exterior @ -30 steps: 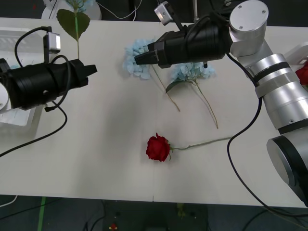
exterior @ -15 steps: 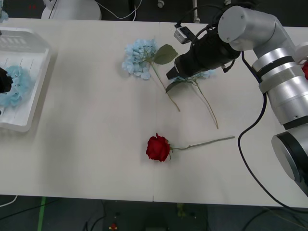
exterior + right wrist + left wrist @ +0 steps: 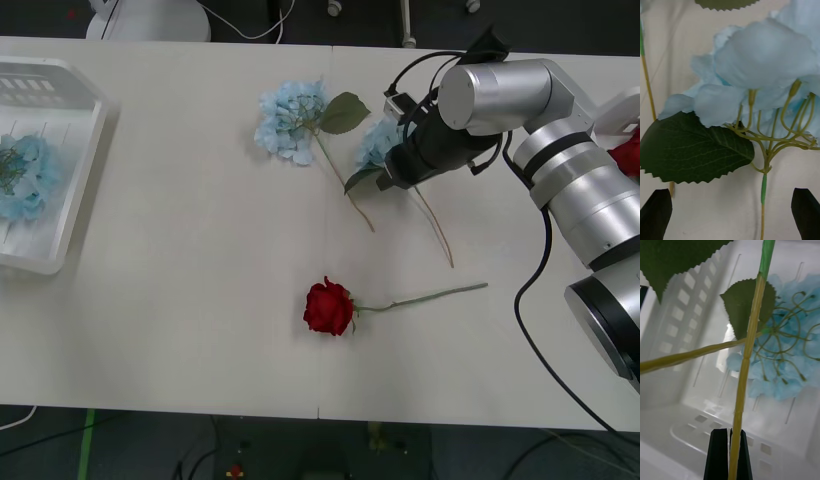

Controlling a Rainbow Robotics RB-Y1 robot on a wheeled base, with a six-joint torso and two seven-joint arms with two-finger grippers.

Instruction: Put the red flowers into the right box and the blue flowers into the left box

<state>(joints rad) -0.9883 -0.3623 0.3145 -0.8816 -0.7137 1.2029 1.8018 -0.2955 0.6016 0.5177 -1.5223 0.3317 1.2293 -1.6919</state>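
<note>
Right gripper [image 3: 730, 213] spread wide, blue flower [image 3: 763, 75] stem right of centre between fingers for pickup; left gripper [image 3: 729, 453] pinching another stem [image 3: 747, 363] over left box [image 3: 681, 405], pre-drop.

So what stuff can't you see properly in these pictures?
- Right box: front view, cut off by the edge and hidden behind the right arm; one red flower peeks out.
- Right tool: front view, its fingertips hidden against the blue flower.
- Left box: front view, its left part cut off.
- Left tool: left wrist view, shut on a stem; that stem's flower head is out of frame.
</note>
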